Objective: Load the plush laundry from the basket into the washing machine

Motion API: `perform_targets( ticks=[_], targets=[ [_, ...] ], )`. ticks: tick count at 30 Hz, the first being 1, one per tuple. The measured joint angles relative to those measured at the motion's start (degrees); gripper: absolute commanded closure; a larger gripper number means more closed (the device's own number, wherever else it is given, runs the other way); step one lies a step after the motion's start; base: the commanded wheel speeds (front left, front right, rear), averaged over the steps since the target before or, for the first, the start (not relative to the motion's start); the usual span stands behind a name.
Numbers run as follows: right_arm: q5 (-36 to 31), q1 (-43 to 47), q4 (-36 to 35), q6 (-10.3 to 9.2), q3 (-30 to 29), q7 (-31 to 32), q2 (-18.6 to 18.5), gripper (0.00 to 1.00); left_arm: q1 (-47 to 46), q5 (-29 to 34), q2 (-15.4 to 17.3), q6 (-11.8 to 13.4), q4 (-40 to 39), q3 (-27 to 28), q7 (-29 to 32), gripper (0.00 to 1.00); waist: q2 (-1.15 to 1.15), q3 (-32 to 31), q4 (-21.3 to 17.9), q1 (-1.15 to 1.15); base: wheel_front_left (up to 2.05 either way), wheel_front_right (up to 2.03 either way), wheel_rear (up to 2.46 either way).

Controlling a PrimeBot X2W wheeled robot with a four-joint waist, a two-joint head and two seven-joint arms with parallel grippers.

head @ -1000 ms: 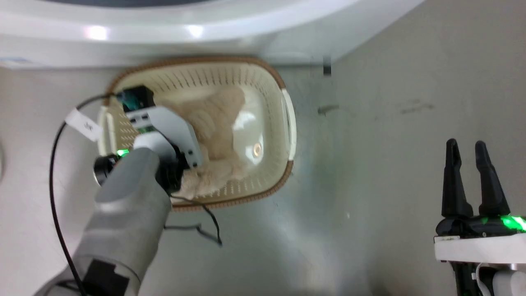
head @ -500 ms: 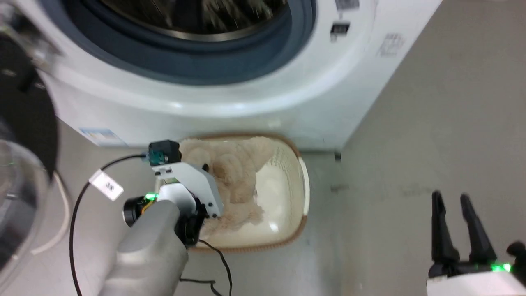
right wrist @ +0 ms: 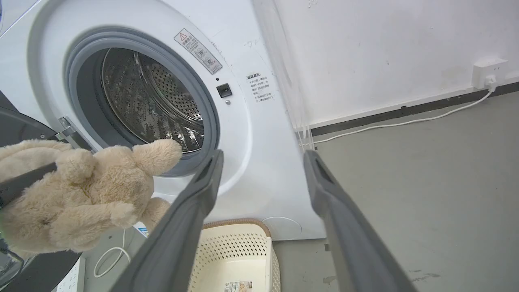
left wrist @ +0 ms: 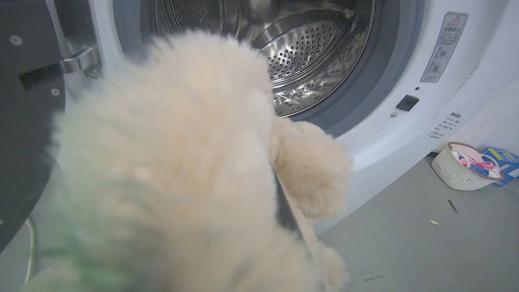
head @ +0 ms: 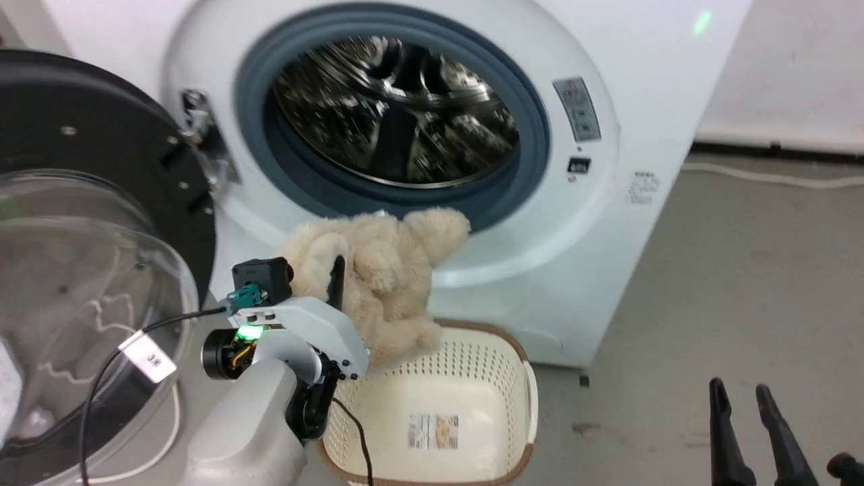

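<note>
**We hold the plush laundry [head: 385,270] in our left gripper [head: 341,270], in the air before the washing machine's [head: 607,202] open port.**

In the head view the toy bulks at one o'clock from the left gripper, whose dark fingers [head: 335,277] are pinched into its pile. It hangs clear of the basket [head: 503,347], which sits on the floor at six o'clock from it, a label sticker [head: 433,430] showing on its bottom. The steel drum [head: 398,115] gapes at twelve o'clock. The toy is beige, shaggy and long-piled, with one rounded limb reaching toward the grey port ring. The glass door [head: 88,202] stands open at nine o'clock. Our right gripper [head: 739,386], at four o'clock, has its fingers spread apart.
</note>
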Motion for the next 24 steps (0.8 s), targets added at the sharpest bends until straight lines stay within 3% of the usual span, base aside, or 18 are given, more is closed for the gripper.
perform_targets(
  ticks=[3,10,24],
  targets=[
    [-0.02,1.0,0.15,0.0,0.19,0.0,0.0,0.0,1.07,2.23,1.19,0.54,-3.61,-0.31,-3.63,1.0,0.0,-2.33,1.06,0.01,0.0,0.0,0.0],
    [-0.34,1.67,0.1,0.0,0.89,0.0,0.01,0.0,1.71,5.59,2.15,1.58,-8.37,0.77,-5.46,1.0,0.0,-3.11,0.37,0.02,0.0,0.0,0.0],
    [-1.45,-1.1,-1.44,0.0,0.51,0.0,0.0,0.0,-4.62,13.4,0.86,2.14,-12.82,8.23,-5.53,1.0,0.0,4.9,-3.43,0.03,0.0,0.0,0.0]
  ],
)
